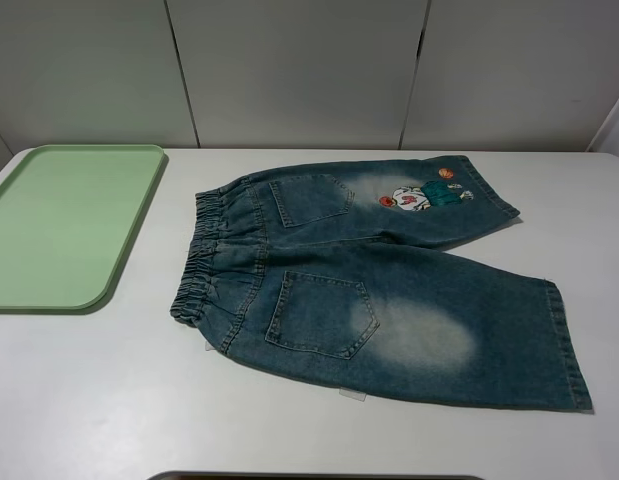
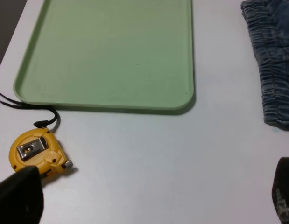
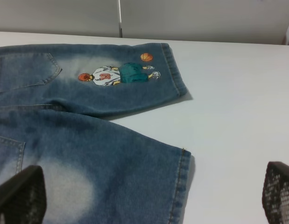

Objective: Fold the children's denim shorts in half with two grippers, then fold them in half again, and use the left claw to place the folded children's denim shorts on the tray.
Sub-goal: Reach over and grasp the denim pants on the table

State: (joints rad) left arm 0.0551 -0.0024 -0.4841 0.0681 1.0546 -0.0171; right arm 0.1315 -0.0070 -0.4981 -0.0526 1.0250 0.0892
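From the high camera, the children's denim shorts (image 1: 389,290) lie spread flat on the white bench (image 1: 89,400), back side up. Their elastic waistband (image 1: 204,260) points toward the pale-green tray (image 1: 59,225), and the two legs run off the other way. Both back pockets show, and the cartoon patch (image 1: 419,195) sits on the farther leg. The tray rests at the bench's left end, near the shorts but apart from them.

In the left wrist view, the left fingers (image 2: 16,198) stand wide apart with only bare bench between them, holding nothing. A yellow tape measure (image 2: 37,151) lies just beside one fingertip, its black strap (image 2: 23,106) trailing along the tray's rim. The gathered waistband shows at the picture's edge, clear of the tray.

In the right wrist view, the right fingers (image 3: 279,191) are likewise spread wide and grip nothing. One tip shows over the nearer leg's faded patch, the other over bare bench beyond the hem. The patch leg lies farther off.
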